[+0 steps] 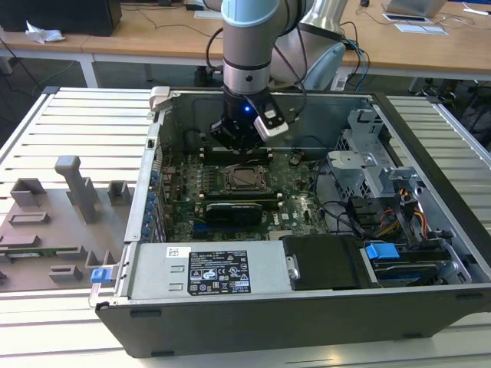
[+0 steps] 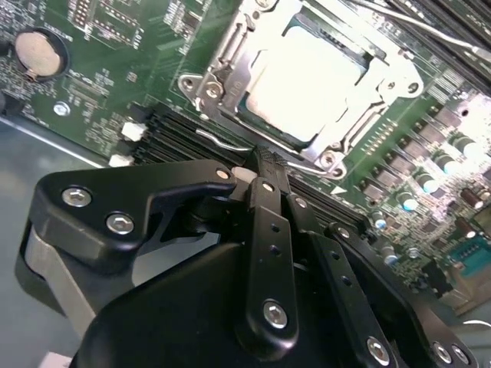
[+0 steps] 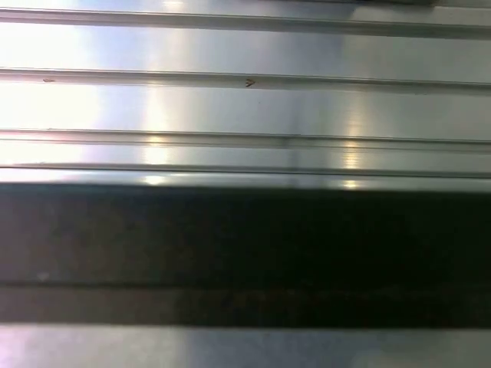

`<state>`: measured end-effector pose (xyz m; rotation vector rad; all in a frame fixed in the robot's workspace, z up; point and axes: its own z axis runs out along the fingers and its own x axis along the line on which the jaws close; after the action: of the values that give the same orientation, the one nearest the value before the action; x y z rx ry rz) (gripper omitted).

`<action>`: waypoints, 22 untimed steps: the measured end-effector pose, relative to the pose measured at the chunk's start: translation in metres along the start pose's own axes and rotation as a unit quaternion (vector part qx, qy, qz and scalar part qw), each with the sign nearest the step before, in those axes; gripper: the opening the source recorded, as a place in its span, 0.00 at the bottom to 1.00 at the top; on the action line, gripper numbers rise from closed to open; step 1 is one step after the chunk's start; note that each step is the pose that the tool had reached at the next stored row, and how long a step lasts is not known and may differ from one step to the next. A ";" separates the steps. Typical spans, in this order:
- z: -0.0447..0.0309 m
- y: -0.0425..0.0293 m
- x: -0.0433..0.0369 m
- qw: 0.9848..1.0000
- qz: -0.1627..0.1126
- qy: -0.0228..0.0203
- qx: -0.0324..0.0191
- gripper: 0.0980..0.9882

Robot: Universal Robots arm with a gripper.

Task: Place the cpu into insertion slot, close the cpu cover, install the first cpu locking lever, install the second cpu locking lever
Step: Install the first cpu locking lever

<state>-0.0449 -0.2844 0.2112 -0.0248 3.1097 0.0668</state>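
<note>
Just beyond your gripper (image 2: 265, 172) tips: cpu (image 2: 307, 84) seated in slot (image 2: 253, 126), cover (image 2: 230, 57) down, lever (image 2: 222, 142) wire nearest. Fingers look closed, empty.

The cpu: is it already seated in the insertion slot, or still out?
In. In the second wrist view the cpu lies flat inside the insertion slot, with the cpu cover framing it. The gripper sits near the socket's edge.

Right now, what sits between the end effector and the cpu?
In the second wrist view, a thin wire lever and the cpu cover rim lie between the end effector and the cpu.
</note>
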 end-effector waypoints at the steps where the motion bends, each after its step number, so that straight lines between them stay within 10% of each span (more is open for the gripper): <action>1: 0.0003 0.0000 -0.0011 1.000 0.000 0.000 0.000 0.01; 22: 0.0080 -0.0025 -0.0094 1.000 0.000 0.000 0.001 0.01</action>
<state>-0.0352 -0.2864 0.2034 -0.0243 3.1105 0.0636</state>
